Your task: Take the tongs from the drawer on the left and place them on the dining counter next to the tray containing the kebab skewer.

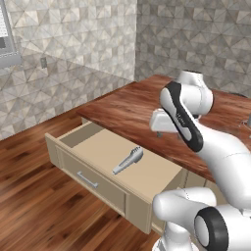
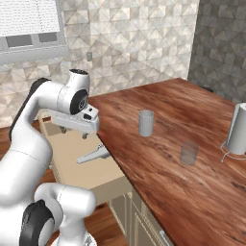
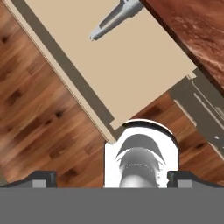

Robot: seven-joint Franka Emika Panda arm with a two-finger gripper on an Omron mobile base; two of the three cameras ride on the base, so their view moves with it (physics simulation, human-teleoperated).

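Looking at the big stuff first: you've got the reddish-brown dining desk (image 2: pixel 163 139) running off to the right, and the drawer (image 1: pixel 112 169) pulled wide open below its left edge, out over the wood floor (image 1: pixel 34 196).

On the desk there's a grey cup (image 2: pixel 146 123), a see-through glass (image 2: pixel 189 153) and a pale cylinder thing (image 2: pixel 239 129) on a wire stand.

The tongs (image 1: pixel 128 160) lie flat on the drawer bottom, near the desk side, nothing around them. In the hand view they (image 3: pixel 114 18) sit at the top, so your hand is up above and well apart from them.

The fingers (image 3: pixel 112 178) are spread wide with nothing between them.

My guess on handling: slim metal, light, stiff and probably slippery, and the two arms may squeeze together when you pinch. I'd come straight down and close across the narrow width around the middle of the length, not the tip, so they don't swing.
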